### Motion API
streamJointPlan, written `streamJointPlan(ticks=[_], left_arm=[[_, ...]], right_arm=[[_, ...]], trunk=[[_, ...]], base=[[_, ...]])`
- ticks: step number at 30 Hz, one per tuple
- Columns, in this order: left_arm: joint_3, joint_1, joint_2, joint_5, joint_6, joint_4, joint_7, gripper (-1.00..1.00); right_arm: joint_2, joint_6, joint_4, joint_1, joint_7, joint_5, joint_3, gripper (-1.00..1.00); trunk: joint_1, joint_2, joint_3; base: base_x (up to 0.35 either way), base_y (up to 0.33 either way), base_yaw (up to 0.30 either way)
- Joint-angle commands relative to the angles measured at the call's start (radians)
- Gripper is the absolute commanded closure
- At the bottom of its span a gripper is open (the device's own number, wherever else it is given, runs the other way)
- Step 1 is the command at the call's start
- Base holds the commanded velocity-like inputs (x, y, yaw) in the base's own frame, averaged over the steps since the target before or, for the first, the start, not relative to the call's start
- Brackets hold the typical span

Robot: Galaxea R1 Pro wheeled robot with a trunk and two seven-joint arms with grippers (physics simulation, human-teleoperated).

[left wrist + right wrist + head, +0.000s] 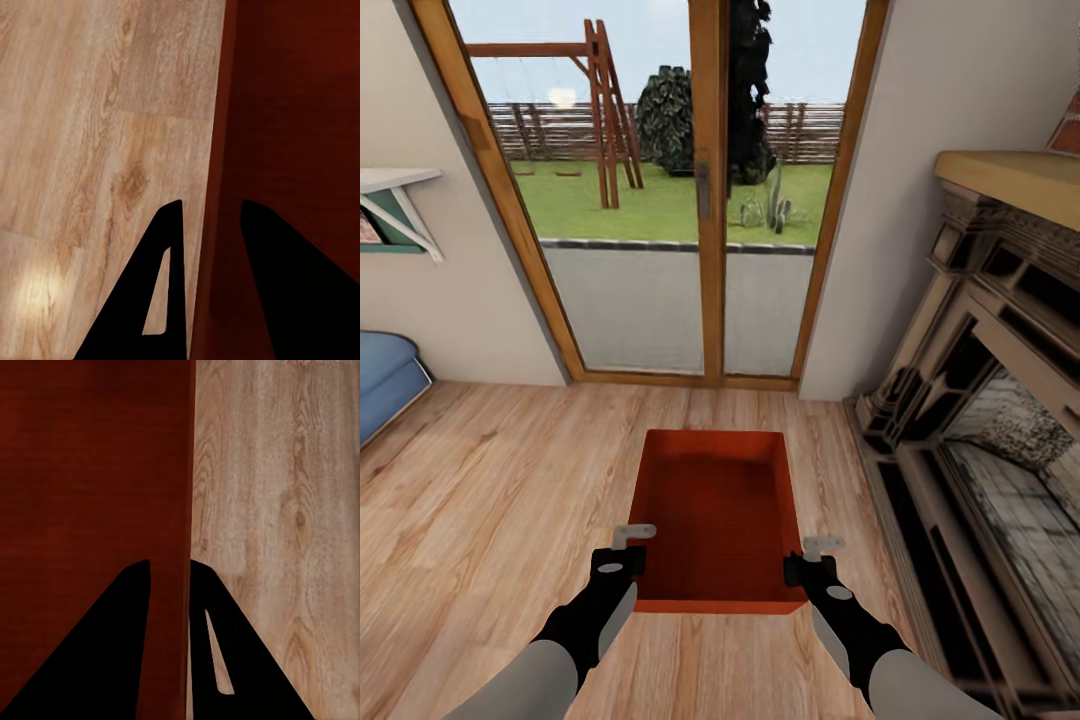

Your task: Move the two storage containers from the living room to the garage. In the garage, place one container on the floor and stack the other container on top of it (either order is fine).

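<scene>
One red-orange storage container (715, 500) sits lengthwise straight ahead of me, over the light wood-plank floor of the living room. My left gripper (632, 540) straddles its left wall near the front corner, one finger inside and one outside, shut on the wall. On the opposite wall my right gripper (815, 555) holds the same way. In the left wrist view the container wall (217, 150) runs between the dark fingers (150, 300). The right wrist view shows the wall edge (189, 472) pinched between its fingers (225, 645). I cannot tell whether the container is off the floor.
Wood-framed glass doors (705, 190) stand ahead, beyond the container. A dark ornate fireplace mantel (980, 350) fills the right side. At the left are a blue cushioned seat (385, 375) and a wall shelf (395, 200). Open plank floor (490, 480) lies left of the container.
</scene>
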Motion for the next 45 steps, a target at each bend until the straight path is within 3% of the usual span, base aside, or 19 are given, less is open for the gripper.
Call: streamJointPlan(ticks=[1,45], left_arm=[[-0.001,-0.001,0.002,-0.008,0.008,-0.003,0.013,1.0],[0.0,-0.001,0.003,-0.006,0.009,0.0,0.012,1.0]], right_arm=[[-0.001,-0.003,0.001,-0.001,-0.009,-0.001,-0.008,1.0],[0.003,-0.001,0.001,-0.001,-0.009,0.0,-0.008,1.0]], trunk=[[0.001,-0.002,0.0],[0.001,-0.002,0.068]], base=[[0.0,0.0,0.0],[0.0,0.0,-0.047]])
